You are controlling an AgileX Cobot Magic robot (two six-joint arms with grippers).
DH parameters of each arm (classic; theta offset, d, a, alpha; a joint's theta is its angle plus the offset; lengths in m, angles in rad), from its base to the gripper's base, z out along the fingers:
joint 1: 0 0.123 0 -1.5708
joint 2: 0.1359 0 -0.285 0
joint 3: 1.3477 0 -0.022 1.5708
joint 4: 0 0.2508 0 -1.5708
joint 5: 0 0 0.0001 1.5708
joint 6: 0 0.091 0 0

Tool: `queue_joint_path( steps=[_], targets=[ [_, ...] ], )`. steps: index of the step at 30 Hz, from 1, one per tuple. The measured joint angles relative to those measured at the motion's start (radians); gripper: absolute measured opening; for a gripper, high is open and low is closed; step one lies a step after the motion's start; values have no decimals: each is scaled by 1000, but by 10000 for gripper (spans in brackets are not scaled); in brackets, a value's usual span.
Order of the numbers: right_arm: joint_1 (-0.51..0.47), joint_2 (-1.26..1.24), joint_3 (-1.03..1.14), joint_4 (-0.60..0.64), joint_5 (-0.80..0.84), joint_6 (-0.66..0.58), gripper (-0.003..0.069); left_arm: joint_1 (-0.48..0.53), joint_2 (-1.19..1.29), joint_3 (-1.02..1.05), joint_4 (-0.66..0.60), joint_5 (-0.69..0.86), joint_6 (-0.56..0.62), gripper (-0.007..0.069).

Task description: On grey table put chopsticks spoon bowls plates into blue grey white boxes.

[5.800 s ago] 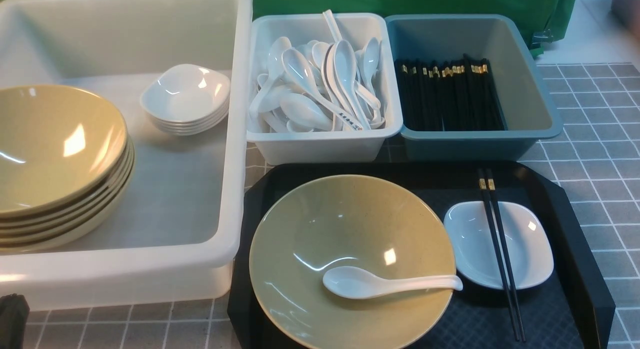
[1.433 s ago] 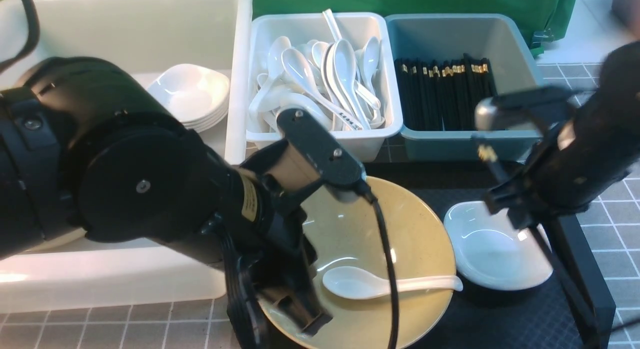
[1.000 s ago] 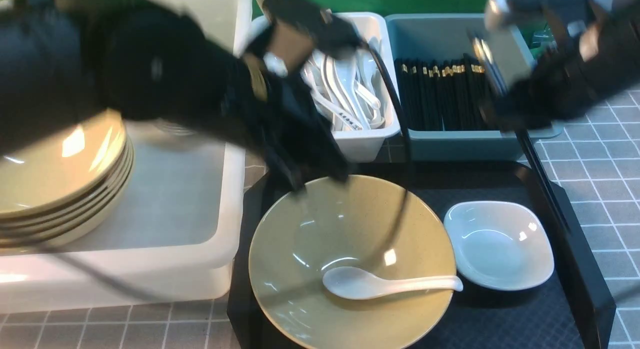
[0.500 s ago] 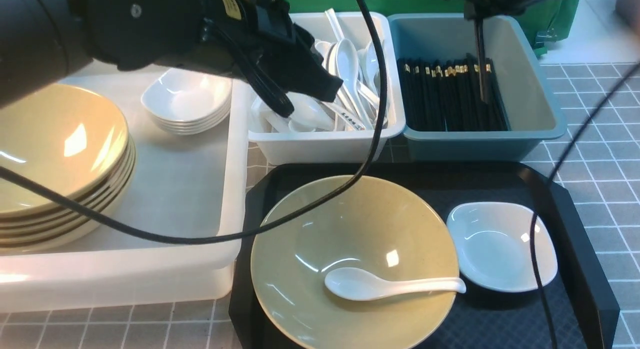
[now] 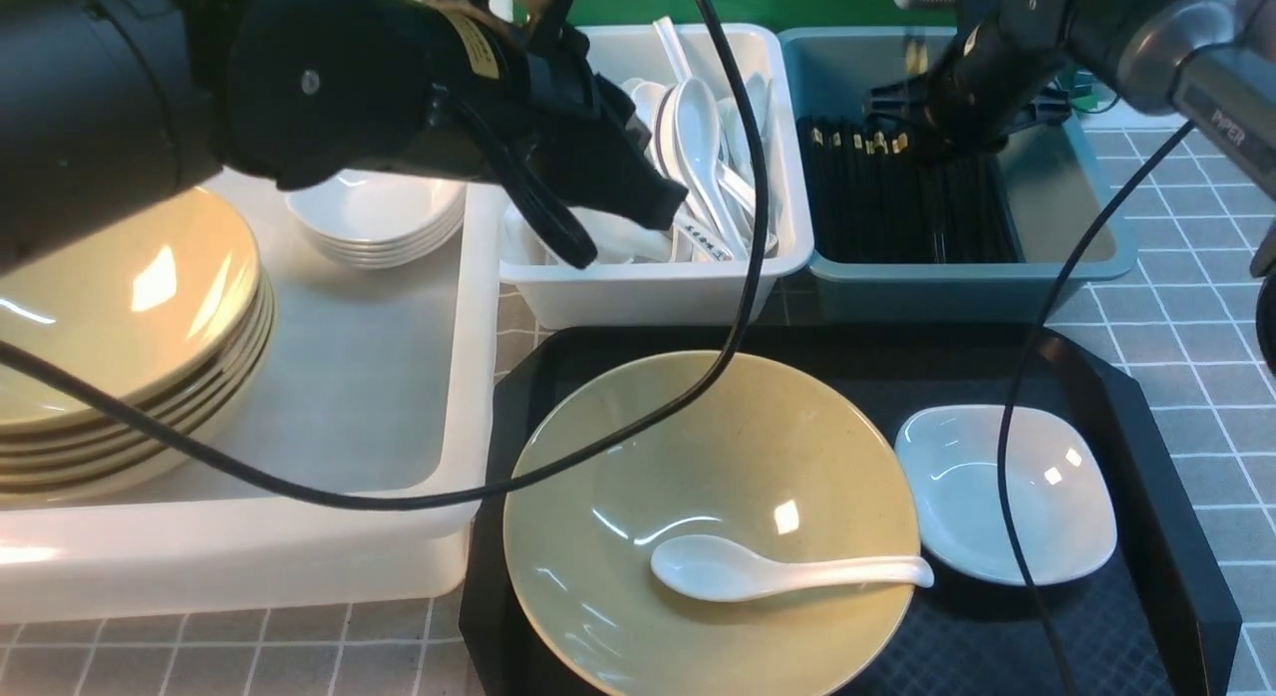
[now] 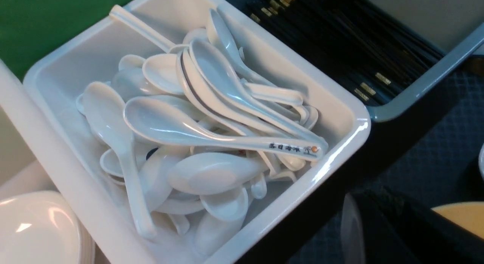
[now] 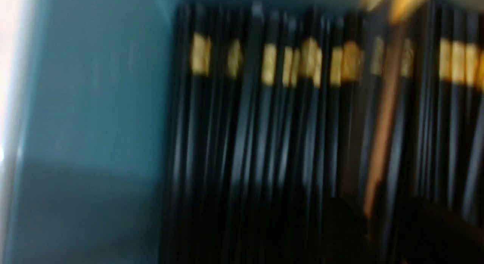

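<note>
On the black tray, the white spoon (image 5: pixel 778 574) lies in the wide olive-yellow bowl (image 5: pixel 718 447). The small white plate (image 5: pixel 1007 497) sits beside the bowl. My right gripper (image 5: pixel 932 128) is low inside the blue-grey box (image 5: pixel 967 287), just over the packed black chopsticks (image 5: pixel 897 197). In the blurred right wrist view its dark fingers (image 7: pixel 340 233) stand apart, open, with one brownish stick (image 7: pixel 382 124) running between them. My left gripper (image 5: pixel 618 227) hangs shut and empty over the near side of the white box (image 5: pixel 648 277), which is full of spoons (image 6: pixel 211 116).
The big translucent tub (image 5: pixel 449 377) at the left holds a stack of yellow bowls (image 5: pixel 120 307) and a stack of white dishes (image 5: pixel 379 212). The tray (image 5: pixel 1146 457) lies on the grey table (image 5: pixel 1196 307). Black cables (image 5: pixel 748 227) hang across the bowl and plate.
The right gripper has dropped from above the blue-grey box down into it, and its fingers have parted. The chopsticks still stand upright between them. The left arm has barely shifted.
</note>
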Motion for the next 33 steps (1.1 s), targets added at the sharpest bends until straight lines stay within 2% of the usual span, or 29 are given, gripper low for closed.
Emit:
queue_joint_path(
  steps=[3,4,5,6,7,10,13,14,17,24,25,28,33],
  targets=[
    [6,-21,-62,3,143,-104,379,0,-49,0,-2,58,0,-11],
    [7,-23,-67,4,143,-115,379,0,-54,0,-2,63,0,-11],
    [19,-44,-108,7,217,-201,403,0,-96,-1,-2,115,-5,-11],
    [21,-48,-112,8,227,-211,407,0,-101,-1,-2,122,-5,-11],
    [39,-85,-129,22,253,-285,414,0,-148,-3,-2,181,-8,-11],
    [85,-174,-123,71,269,-360,419,0,-225,-3,-2,310,-12,-11],
    [160,-305,-42,111,269,-424,419,0,-311,-3,-2,495,-20,-11],
    [165,-323,-35,112,269,-434,419,0,-317,-2,-2,504,-20,-11],
    [260,-462,139,121,272,-509,419,0,-429,34,-7,592,-24,-11],
    [418,-678,588,131,274,-623,419,0,-614,245,-67,611,-26,-11],
    [422,-678,588,131,274,-623,419,0,-616,258,-73,609,-26,-11],
    [474,-706,770,131,272,-667,419,0,-643,350,-120,576,-26,-11],
    [513,-683,918,130,264,-793,419,0,-646,442,-227,496,-23,-11]
  ],
)
